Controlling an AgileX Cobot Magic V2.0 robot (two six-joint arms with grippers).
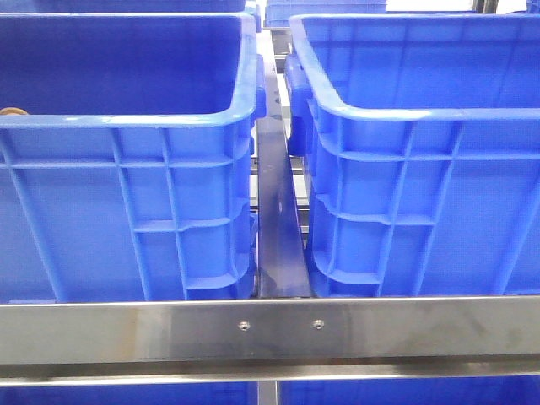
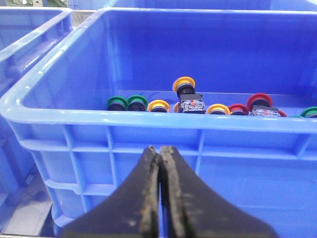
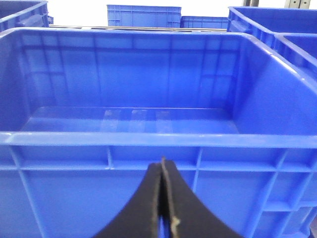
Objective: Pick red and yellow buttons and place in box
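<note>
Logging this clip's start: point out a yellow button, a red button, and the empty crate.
Yellow button [image 2: 184, 83], left wrist view: its raised yellow cap.
Red button [image 2: 259, 99], left wrist view: its red cap rim.
Empty crate [image 3: 148, 139], right wrist view: its near rim.

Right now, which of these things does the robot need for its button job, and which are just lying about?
Needed:
- yellow round plastic buttons
- red round plastic buttons
- empty blue ribbed plastic crate
- blue plastic crate holding the buttons

Lying about:
- green round plastic buttons
- steel frame rail
</note>
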